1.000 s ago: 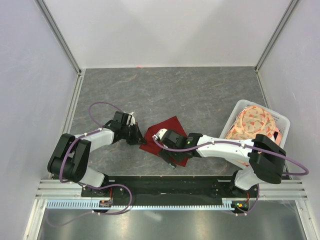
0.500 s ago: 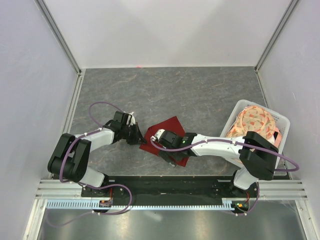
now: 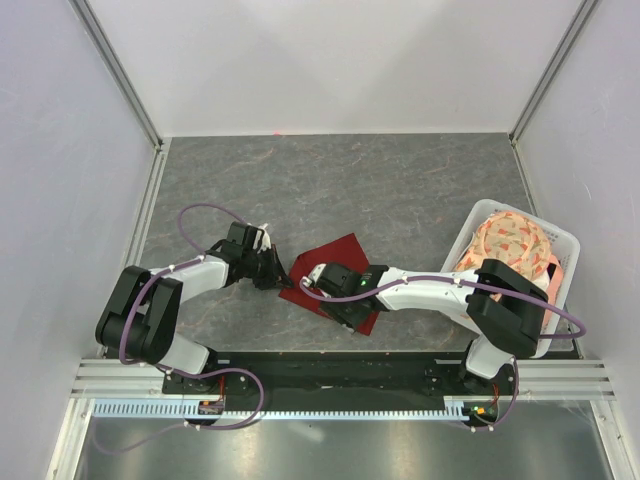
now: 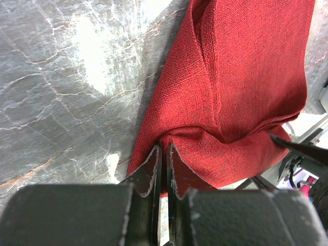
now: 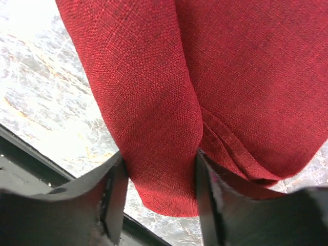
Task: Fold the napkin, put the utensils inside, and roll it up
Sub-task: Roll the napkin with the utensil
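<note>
Because the napkin (image 3: 340, 255) must roll tight | left gripper (image 4: 163, 154) pinches its corner as anchor | right gripper (image 5: 160, 179) clamps the thick fold, likely to turn it.

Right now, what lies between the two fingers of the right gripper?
A thick fold of the napkin fills the right gripper, touching both fingers. The right wrist view shows it.

Grey marbled tabletop (image 3: 400, 190), plain white walls (image 3: 330, 60), aluminium corner posts (image 3: 120, 75), bright glare
</note>
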